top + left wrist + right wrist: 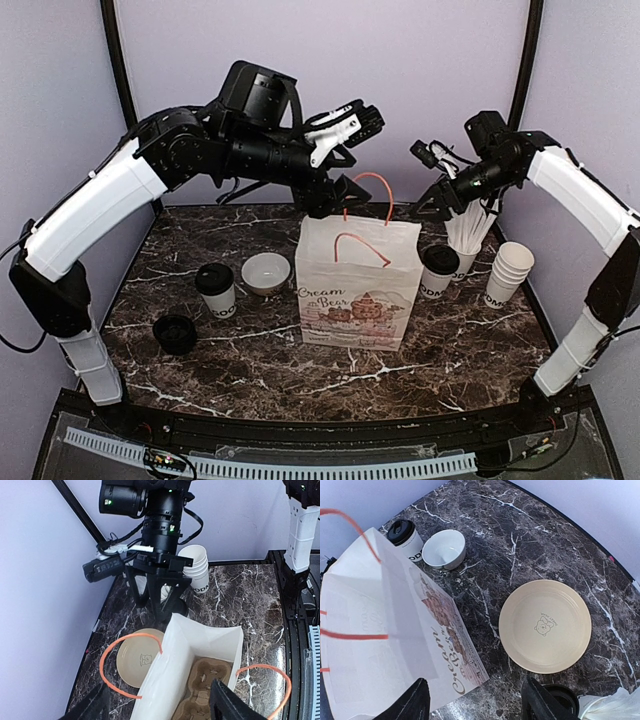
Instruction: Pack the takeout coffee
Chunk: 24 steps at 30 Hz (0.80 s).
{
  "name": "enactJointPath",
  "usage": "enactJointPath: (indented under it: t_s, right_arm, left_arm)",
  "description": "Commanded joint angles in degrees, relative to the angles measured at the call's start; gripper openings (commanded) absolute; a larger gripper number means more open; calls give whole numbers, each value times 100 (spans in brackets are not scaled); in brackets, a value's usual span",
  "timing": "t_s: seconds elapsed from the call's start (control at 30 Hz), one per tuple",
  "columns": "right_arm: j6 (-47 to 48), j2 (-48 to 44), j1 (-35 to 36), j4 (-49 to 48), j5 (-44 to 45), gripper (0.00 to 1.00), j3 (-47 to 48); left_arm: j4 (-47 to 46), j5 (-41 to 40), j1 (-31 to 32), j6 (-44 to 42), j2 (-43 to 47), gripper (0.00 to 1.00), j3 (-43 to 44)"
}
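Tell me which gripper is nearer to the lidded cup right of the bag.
Right. The right gripper hovers just above that cup; the left gripper is over the bag, at its mouth, farther away.

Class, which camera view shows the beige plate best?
Right wrist: the plate lies whole and unobstructed, bear logo visible. Left wrist shows it partly hidden behind the bag. Top external shows none of it.

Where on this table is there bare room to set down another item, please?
The biggest bare patch of table is the front strip between the paper bag and the near edge, extending in front of the cup stack. A smaller patch lies behind the left lidded cup and bowl. Right of the bag is crowded: right lidded cup, stick cup, stack.
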State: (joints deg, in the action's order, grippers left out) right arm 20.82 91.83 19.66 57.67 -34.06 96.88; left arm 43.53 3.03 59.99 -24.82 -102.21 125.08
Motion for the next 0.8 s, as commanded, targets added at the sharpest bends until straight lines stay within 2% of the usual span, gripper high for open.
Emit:
enactJointPath:
  t_s: [0.0, 0.07, 0.17, 0.27, 0.37, 0.5, 0.67, 0.73, 0.77]
  right_arm:
    - [510, -584, 7, 448, -570, 63, 218]
    - [1073, -790, 121, 830, -951, 64, 287]
    - [1560, -1145, 508, 1123, -1135, 73, 238]
    - [1594, -1416, 1375, 925, -702, 83, -67]
    - [1615, -1258, 2024, 969, -376, 84, 7]
    - [1658, -973, 2317, 1033, -355, 85, 204]
    - [1256, -836, 2654, 552, 30, 76, 130]
    - [1001, -754, 2723, 275, 239, 63, 171]
    - [928, -690, 2737, 213, 300, 49, 253]
  left_arm:
    - [-661, -136, -284, 190, 274, 74, -517]
    - [-737, 156, -507, 308, 246, 77, -616]
    - [-761, 502, -756, 445, 84, 78, -583]
    - [-841, 736, -944, 474, -176, 80, -540]
    - [-890, 1044, -1048, 529, -423, 80, -370]
    - [-1011, 1236, -1141, 631, -786, 76, -118]
    - [-1256, 1641, -1190, 727, -1011, 64, -42]
    - [-1372, 1668, -1216, 772, -1075, 53, -32]
    - [-1421, 1704, -1257, 804, -1115, 40, -17]
